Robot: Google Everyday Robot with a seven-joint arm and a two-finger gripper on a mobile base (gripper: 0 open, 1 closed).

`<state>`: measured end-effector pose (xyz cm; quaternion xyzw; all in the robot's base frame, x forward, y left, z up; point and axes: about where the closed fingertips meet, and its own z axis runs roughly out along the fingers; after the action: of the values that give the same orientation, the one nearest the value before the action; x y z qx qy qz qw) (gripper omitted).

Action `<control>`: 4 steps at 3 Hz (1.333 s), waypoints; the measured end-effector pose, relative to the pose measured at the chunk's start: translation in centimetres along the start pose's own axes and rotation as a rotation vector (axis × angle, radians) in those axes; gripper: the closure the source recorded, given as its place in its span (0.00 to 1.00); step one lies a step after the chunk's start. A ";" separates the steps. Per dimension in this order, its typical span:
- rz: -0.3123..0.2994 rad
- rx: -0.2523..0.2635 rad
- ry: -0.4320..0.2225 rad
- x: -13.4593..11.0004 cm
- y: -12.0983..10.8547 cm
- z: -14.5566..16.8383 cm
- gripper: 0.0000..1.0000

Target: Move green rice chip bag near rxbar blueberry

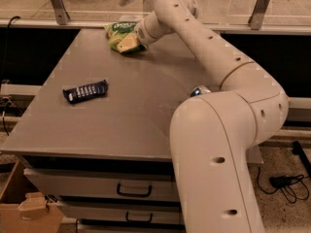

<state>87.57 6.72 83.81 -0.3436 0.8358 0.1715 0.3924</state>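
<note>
The green rice chip bag lies crinkled at the far edge of the grey table, left of centre. My gripper is at the bag's right side, touching it, with the wrist coming in from the right. The rxbar blueberry is a dark navy bar with white lettering. It lies flat on the left part of the table, well apart from the bag and nearer to me.
A blue-silver can peeks out behind my arm's big elbow at the table's right. Drawers with handles sit under the table. A cardboard box stands at the lower left. A rail with posts runs behind the table.
</note>
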 end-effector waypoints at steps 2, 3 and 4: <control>-0.156 0.008 -0.038 -2.3 0.7 -4.1 0.95; -0.305 0.086 -0.068 -4.2 0.1 -9.6 1.00; -0.328 0.092 -0.075 -4.8 0.4 -10.4 1.00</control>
<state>83.86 3.31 94.14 -0.4505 0.7603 0.0796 0.4612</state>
